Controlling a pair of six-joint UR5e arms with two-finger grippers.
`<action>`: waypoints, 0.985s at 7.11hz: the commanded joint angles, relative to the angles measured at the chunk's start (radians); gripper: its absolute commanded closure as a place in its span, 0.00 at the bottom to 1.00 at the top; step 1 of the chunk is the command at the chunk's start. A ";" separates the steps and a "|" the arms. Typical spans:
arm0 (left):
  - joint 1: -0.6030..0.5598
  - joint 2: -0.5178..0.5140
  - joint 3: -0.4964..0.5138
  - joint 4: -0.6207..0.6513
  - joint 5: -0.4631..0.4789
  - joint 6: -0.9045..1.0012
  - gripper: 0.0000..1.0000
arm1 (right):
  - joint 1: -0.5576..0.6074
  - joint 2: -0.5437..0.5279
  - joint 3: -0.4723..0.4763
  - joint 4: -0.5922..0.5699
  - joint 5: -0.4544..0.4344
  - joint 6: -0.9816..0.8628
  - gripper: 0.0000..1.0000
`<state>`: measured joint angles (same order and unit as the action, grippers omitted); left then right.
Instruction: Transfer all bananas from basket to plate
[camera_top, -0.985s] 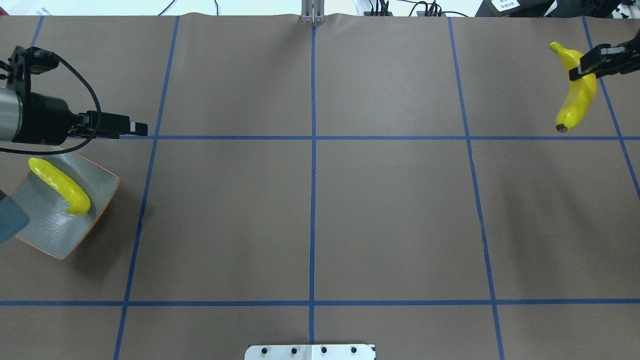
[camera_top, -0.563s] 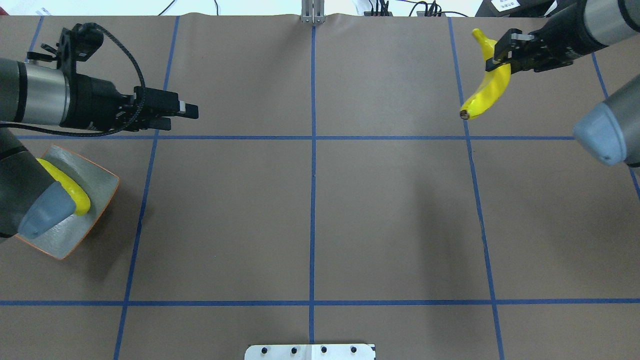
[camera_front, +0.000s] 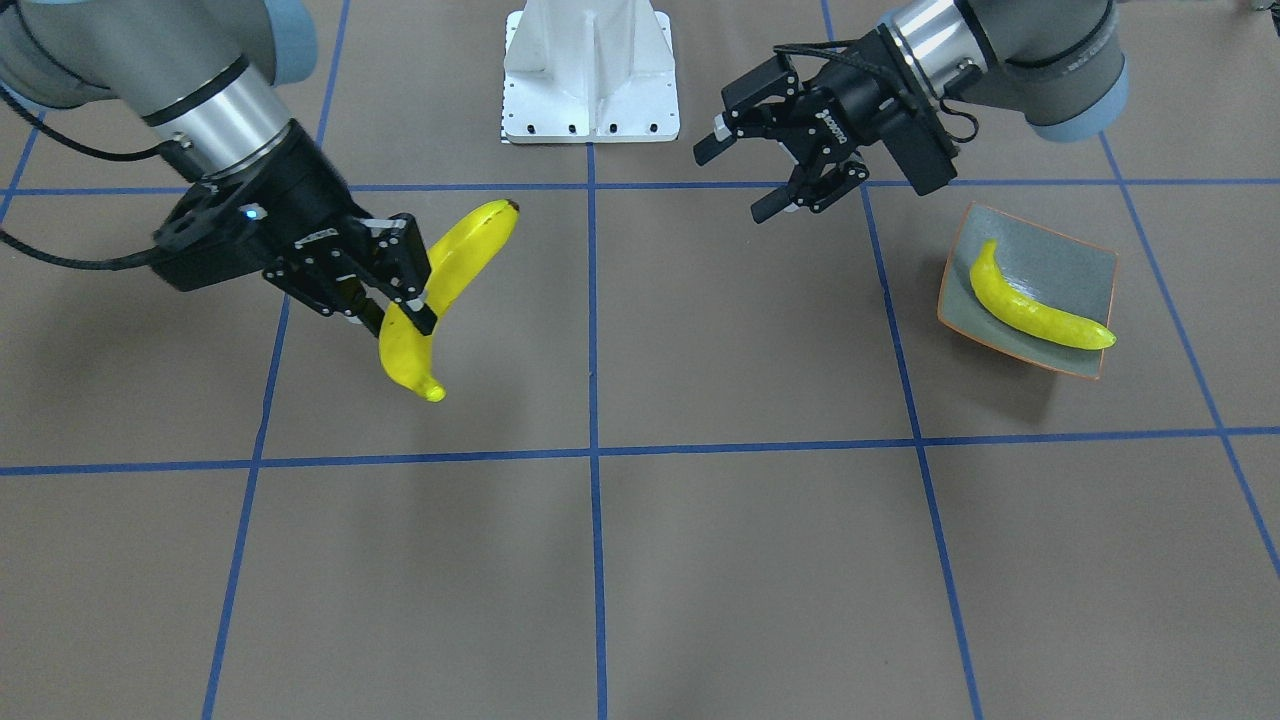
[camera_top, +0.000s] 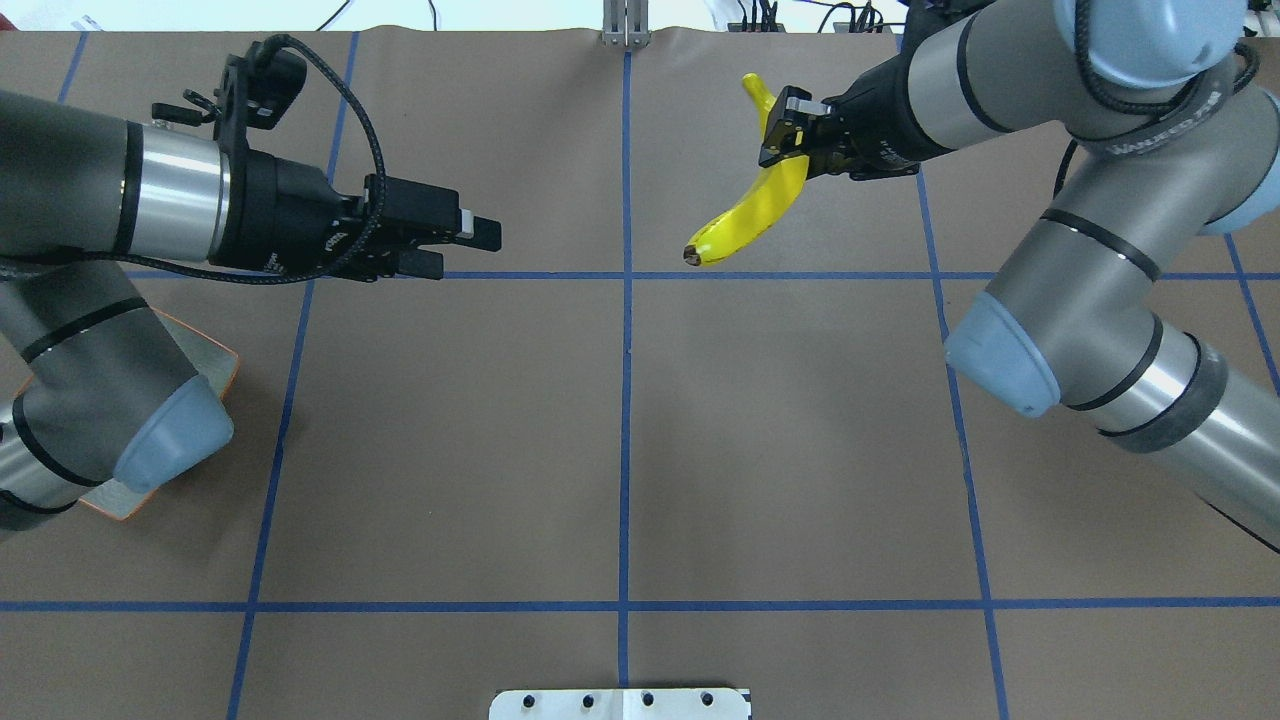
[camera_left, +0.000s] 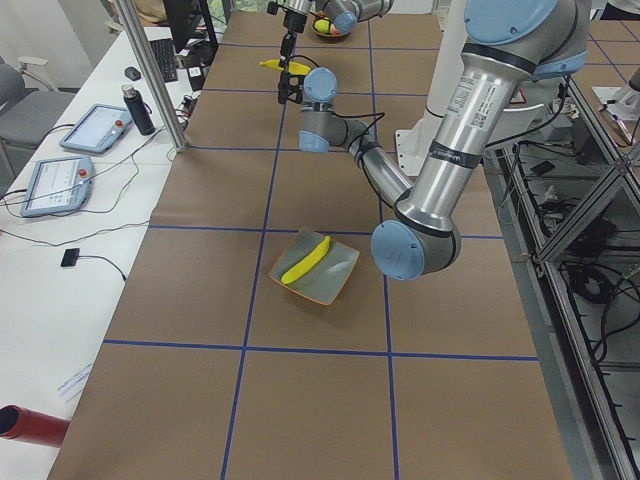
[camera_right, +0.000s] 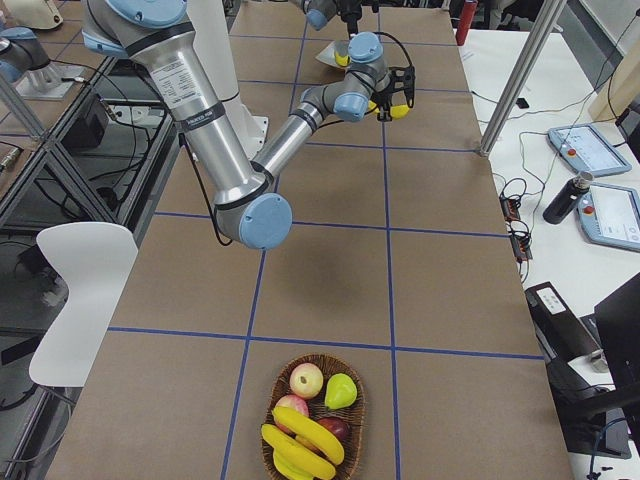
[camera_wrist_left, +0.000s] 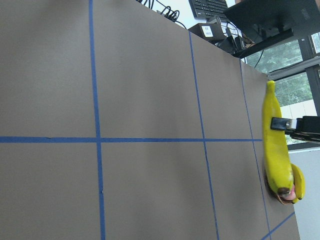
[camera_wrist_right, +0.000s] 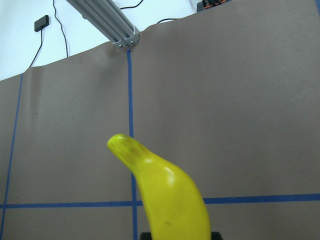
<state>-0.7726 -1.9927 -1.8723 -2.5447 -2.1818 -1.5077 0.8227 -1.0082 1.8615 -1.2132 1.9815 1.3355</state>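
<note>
The fingers of the right gripper are closed on a banana, gripped toward its stalk end and carried clear of the table. In the overhead view this banana hangs at about 1 o'clock from the centre cross, its dark tip pointing to 7 o'clock. The fingers of the left gripper are spread wide and nothing is held. This gripper is poised above the table at about 10 o'clock from the centre, aimed toward 3 o'clock, well apart from the right gripper. The plate is set at 8 o'clock, largely covered in the overhead view by the left arm. A second banana lies diagonally across the plate. The basket is seen best from the right side, at the table's near end, with other bananas and other fruit in it.
</note>
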 joint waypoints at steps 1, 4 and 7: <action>0.050 -0.012 -0.001 0.000 0.000 0.000 0.00 | -0.112 0.083 -0.001 0.000 -0.129 0.060 1.00; 0.058 -0.014 -0.001 0.000 -0.001 0.003 0.00 | -0.195 0.097 0.008 0.000 -0.223 0.059 1.00; 0.059 -0.014 -0.001 0.000 -0.001 0.001 0.00 | -0.226 0.135 0.008 0.000 -0.248 0.060 1.00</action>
<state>-0.7146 -2.0064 -1.8735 -2.5449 -2.1829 -1.5063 0.6084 -0.8882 1.8695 -1.2134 1.7445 1.3957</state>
